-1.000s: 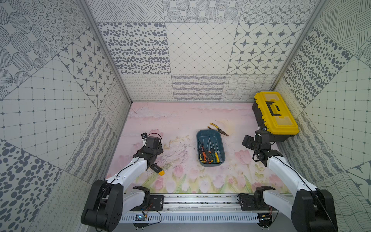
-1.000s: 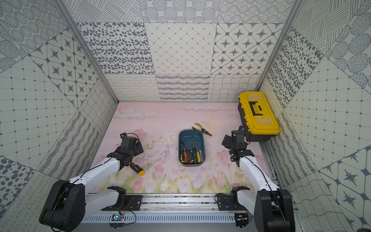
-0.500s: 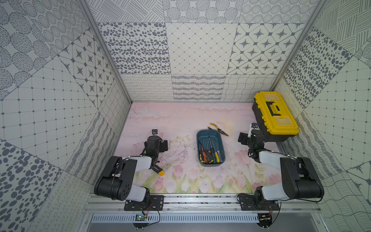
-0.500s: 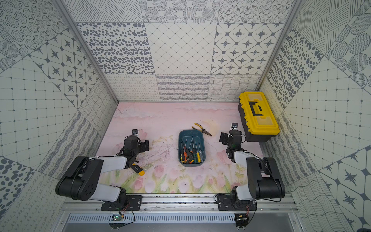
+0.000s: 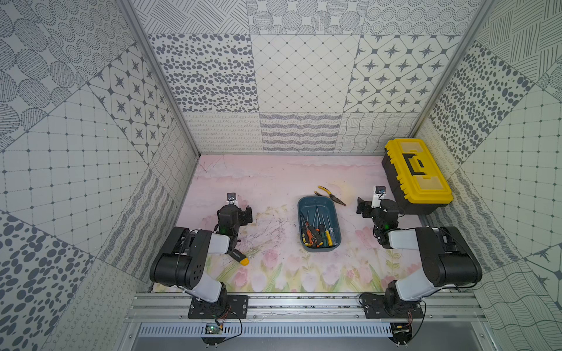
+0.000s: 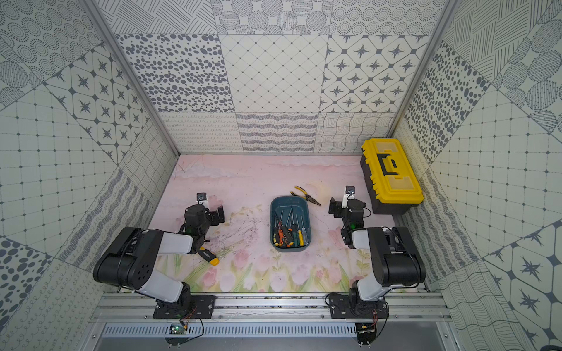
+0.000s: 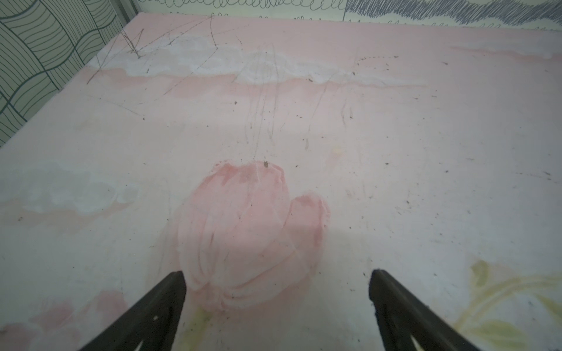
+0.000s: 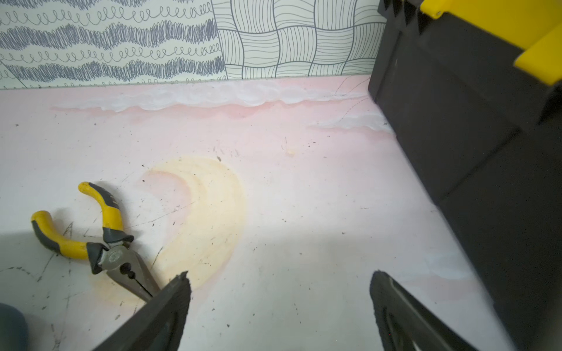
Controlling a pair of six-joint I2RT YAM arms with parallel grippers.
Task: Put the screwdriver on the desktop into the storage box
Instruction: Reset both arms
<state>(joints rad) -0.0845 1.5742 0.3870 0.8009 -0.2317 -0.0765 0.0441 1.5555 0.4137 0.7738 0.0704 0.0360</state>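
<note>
Screwdriver (image 5: pixel 239 257) is seen on the bench (image 5: pixel 273 182) at 8 o'clock of the blue box (image 5: pixel 307 206), part-hidden under the left arm. Left fingers (image 7: pixel 161 304) and right fingers (image 8: pixel 170 304) are spread wide, nothing held. Left fingers should be drawn toward 6 o'clock and the handle pinched crosswise.

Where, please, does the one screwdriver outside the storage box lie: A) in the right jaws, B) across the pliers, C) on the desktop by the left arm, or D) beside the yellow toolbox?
C: in both top views the screwdriver lies on the desktop, partly under the left arm.
</note>
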